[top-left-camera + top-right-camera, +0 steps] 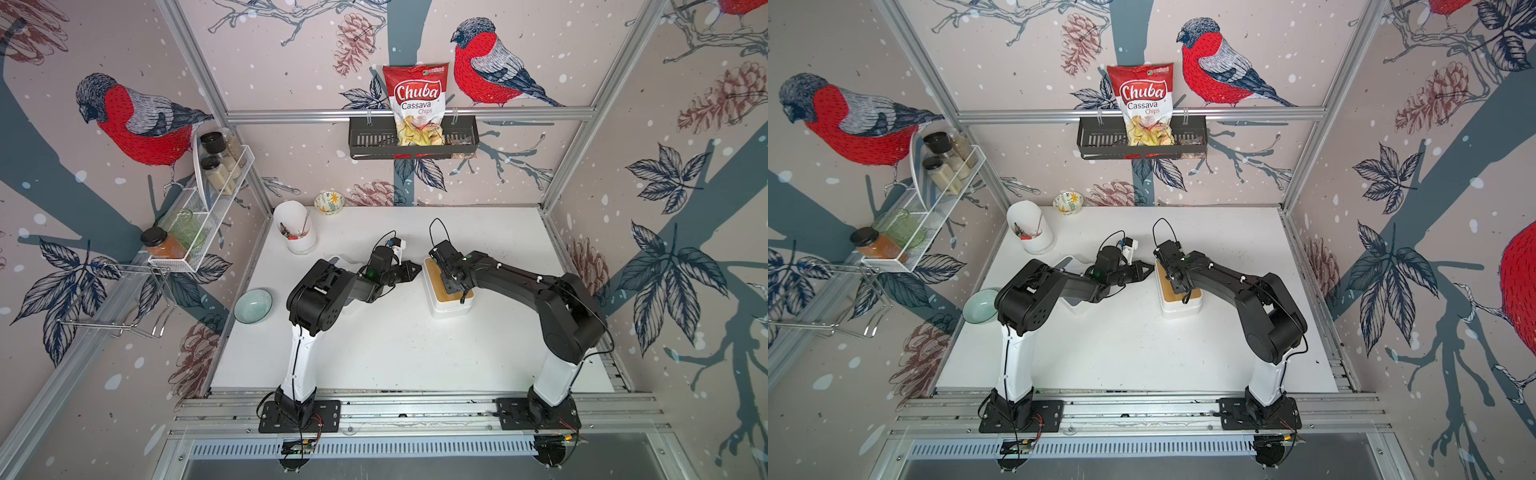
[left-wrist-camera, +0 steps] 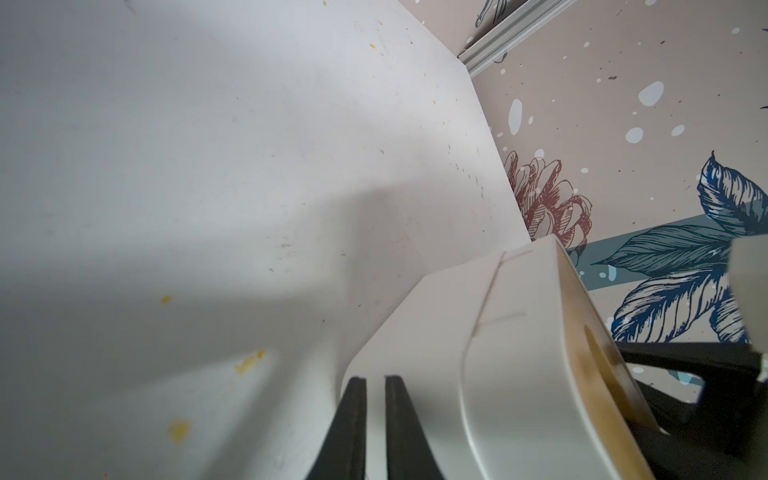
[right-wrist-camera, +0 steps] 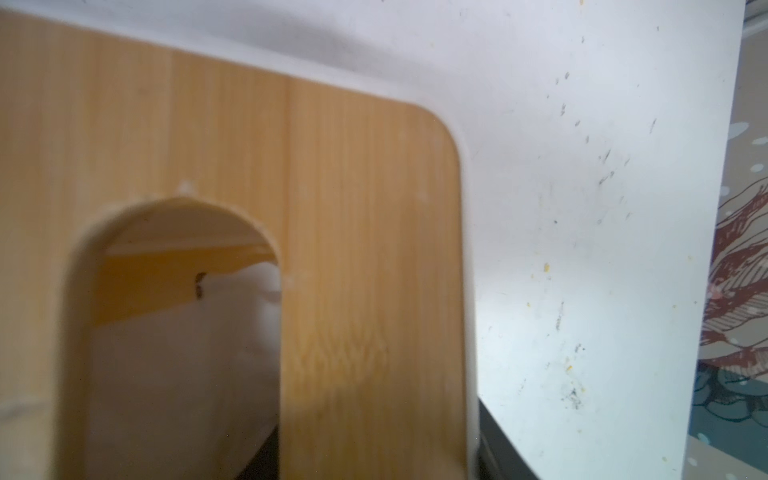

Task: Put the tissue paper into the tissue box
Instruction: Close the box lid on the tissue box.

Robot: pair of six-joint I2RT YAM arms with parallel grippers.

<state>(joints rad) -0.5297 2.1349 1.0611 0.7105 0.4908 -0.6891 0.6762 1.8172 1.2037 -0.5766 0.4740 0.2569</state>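
Two grippers meet at the tissue box [image 1: 448, 306]. The right gripper [image 1: 454, 286] grips the box's bamboo lid [image 3: 365, 199] by the strip beside the rounded slot [image 3: 174, 232] cut in it. Only dark slivers at the edge of the right wrist view hint at its fingers, but its jaws are apart, with the strip between them. Directly below it, through the slot, white tissue paper [image 3: 178, 357] lies inside the box, under the lid.

The left gripper [image 2: 375, 380] reaches in from the other side, its tip just beside the box's white wall [image 2: 519, 353], low down near the table. Its two black fingers [image 2: 353, 415] stand almost together, with only a thin slit between them and nothing seen held there. In both top views the left gripper [image 1: 1144, 268] points at the long side of the box [image 1: 1179, 309], opposite the right gripper [image 1: 1179, 283] on the lid.

The box sits upright near the middle of the white table [image 1: 415, 357]. Farther out on the left arm's side are a teal bowl [image 1: 252, 305] and a white utensil holder [image 1: 296, 232], with a small flowered bowl [image 1: 329, 202] at the back edge. On the back wall a bag of cassava chips [image 1: 417, 104] stands in a black rack [image 1: 459, 137].
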